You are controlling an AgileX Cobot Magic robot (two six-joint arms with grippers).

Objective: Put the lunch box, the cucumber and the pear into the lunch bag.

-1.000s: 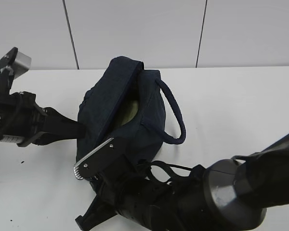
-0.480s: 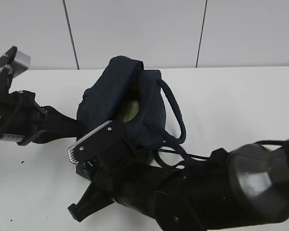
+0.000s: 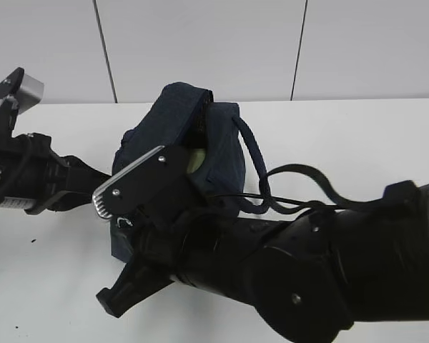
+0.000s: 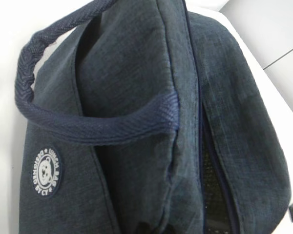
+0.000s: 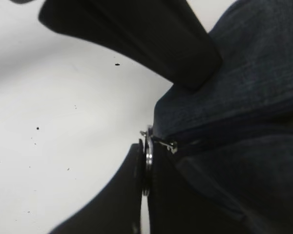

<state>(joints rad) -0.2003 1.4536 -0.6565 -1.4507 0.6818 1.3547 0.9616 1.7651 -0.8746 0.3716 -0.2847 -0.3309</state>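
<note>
Lunch bag [image 3: 189,153] is sitting on the table [image 3: 357,143] right between my two arms, mouth part open with something pale green [image 3: 194,158] showing inside. My right gripper [image 5: 145,168] looks pinched on the metal ring pull [image 5: 147,156] at the near end of the zipper, so the zipper line runs straight away from those jaws. Left gripper [image 3: 104,187] is tucked against the bag's far side; its jaws are shut.

One lunch bag [image 3: 214,161]; one handle; maybe one pear [image 3: 194,158].
</note>
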